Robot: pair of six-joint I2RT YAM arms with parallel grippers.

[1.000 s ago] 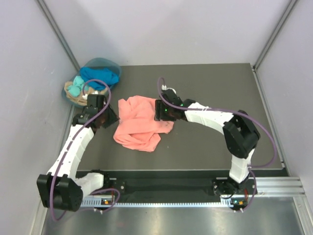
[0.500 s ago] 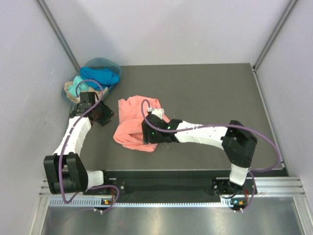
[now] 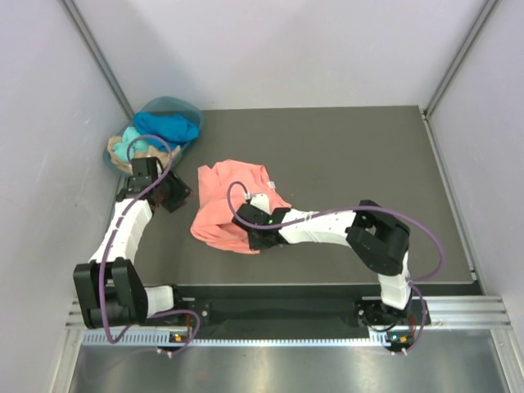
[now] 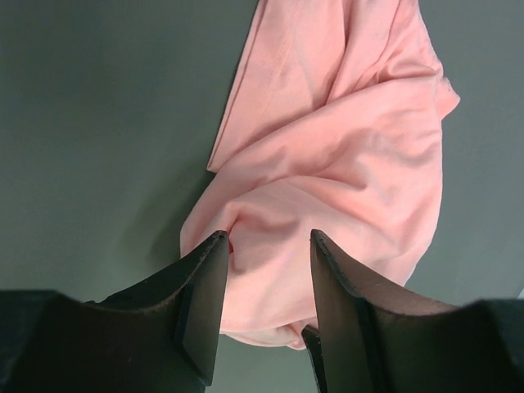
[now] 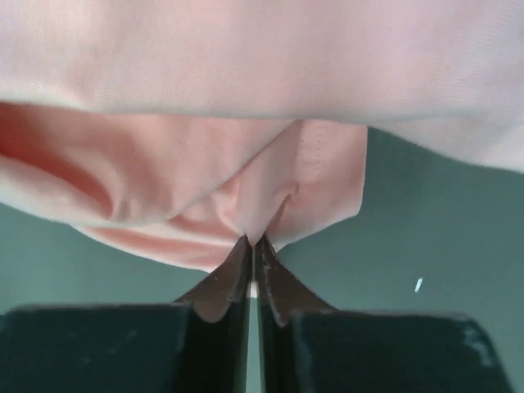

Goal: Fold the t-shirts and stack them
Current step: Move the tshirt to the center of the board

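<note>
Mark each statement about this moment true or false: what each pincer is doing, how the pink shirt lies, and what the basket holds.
1. The right pincer is shut on an edge of the salmon-pink t-shirt. True.
2. The left pincer also grips that shirt. False: its jaws stand open with nothing clamped between them.
3. The salmon-pink t-shirt lies neatly folded. False: it lies crumpled in loose folds on the table.
4. A royal blue t-shirt sits in the teal basket at the far left of the table. True.
</note>
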